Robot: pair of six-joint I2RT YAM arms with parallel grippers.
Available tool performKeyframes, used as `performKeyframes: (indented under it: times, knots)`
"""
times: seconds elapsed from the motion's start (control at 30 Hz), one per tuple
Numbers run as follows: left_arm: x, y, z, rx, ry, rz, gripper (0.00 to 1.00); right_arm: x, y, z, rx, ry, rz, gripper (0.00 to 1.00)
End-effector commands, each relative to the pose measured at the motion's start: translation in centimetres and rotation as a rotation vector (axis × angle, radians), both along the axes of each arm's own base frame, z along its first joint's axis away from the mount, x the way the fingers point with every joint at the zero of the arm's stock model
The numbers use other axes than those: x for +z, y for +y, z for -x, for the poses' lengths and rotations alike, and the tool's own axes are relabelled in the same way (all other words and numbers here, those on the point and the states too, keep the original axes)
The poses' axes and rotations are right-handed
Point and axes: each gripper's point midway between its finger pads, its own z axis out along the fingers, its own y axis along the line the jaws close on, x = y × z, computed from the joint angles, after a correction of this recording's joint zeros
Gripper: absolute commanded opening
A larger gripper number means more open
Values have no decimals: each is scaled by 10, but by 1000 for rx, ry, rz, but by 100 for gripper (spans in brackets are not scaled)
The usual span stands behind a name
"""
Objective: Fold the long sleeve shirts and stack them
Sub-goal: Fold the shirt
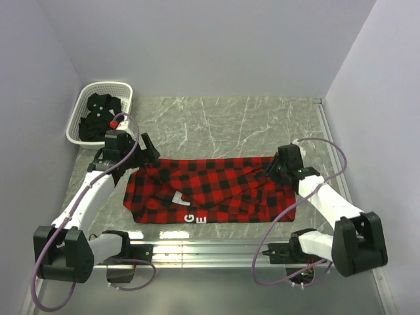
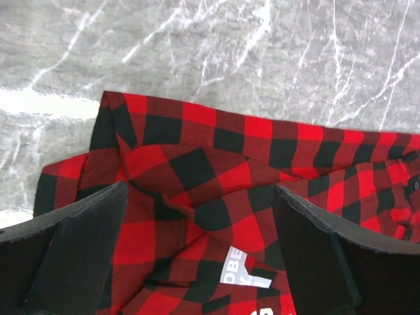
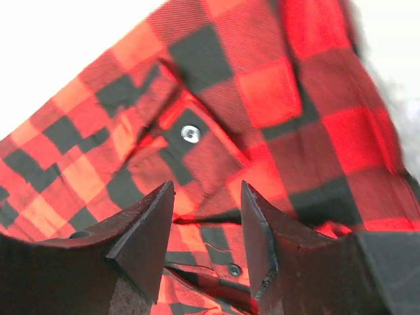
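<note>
Here the red-and-black flannel shirt (image 1: 210, 190) lies flat on the marble table (image 1: 230, 125) as a long band running left to right, directly in front of the two arm bases, with white lettering (image 1: 187, 210) showing on its near edge. The left gripper (image 1: 143, 149) hangs over the band's far left corner; in its wrist view the left gripper (image 2: 200, 190) has its jaws spread wide, and the checked cloth lies below and between them with nothing pinched. The right gripper (image 1: 275, 167) sits at the band's right end; in its own view the right gripper (image 3: 207, 190) has its jaws parted with a clear gap, rumpled flannel and a metal snap button (image 3: 191, 134) just beyond the tips, and no fold is held. The second garment, the black shirt (image 1: 98, 111), is bunched inside the white lattice basket (image 1: 108, 85) at the far left corner, well apart from both grippers. Counted: two shirts, one basket, two arms.
</note>
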Motion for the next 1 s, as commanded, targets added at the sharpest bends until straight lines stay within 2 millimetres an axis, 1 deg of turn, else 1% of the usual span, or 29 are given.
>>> performKeyframes:
  times: [0.0,0.03,0.07,0.13,0.17,0.23,0.27,0.33,0.37,0.43,0.47,0.63,0.67,0.77,0.8,0.87,0.9,0.97]
  knots:
    - [1,-9,0,-39,5,24,98,19,11,-33,123,-66,10,52]
    - [-2,-10,0,-43,17,25,98,19,13,-37,123,-66,-1,52]
    - [-3,-9,0,-44,23,23,98,14,18,-39,125,-49,-28,52]
    - [-8,-10,1,-44,41,17,98,17,25,-50,120,-77,-65,51]
    - [-7,-9,0,-43,41,16,98,14,28,-52,103,-69,-90,50]
    - [-8,-8,0,-36,45,10,98,14,31,-60,81,-84,-120,50]
    - [-8,-7,-1,-33,43,8,98,8,34,-61,63,-68,-142,50]
    - [-9,-6,-1,-27,45,1,98,4,39,-65,60,-71,-174,50]
    - [-10,-5,-1,-26,50,-1,98,-3,42,-65,55,-49,-188,50]
    - [-9,-5,-2,-24,46,-2,98,-6,46,-68,56,-43,-212,49]
    - [-10,-5,-1,-23,49,-4,98,-11,47,-68,45,-31,-221,49]
    - [-10,-5,-2,-23,53,-2,98,-17,42,-75,-2,-44,-215,45]
    - [-10,-5,-2,-25,51,-2,98,-19,41,-75,-8,-42,-213,43]
    - [-12,-6,-1,-25,60,2,98,-16,41,-80,-24,-61,-218,39]
    - [-12,-6,-2,-27,60,5,98,-16,40,-80,-30,-60,-215,35]
    - [-13,-8,-1,-30,63,12,98,-17,38,-82,-43,-62,-208,32]
    - [-12,-9,-1,-35,63,15,98,-17,38,-84,-44,-63,-207,25]
    - [-14,-10,0,-32,71,18,98,-16,37,-86,-54,-63,-205,18]
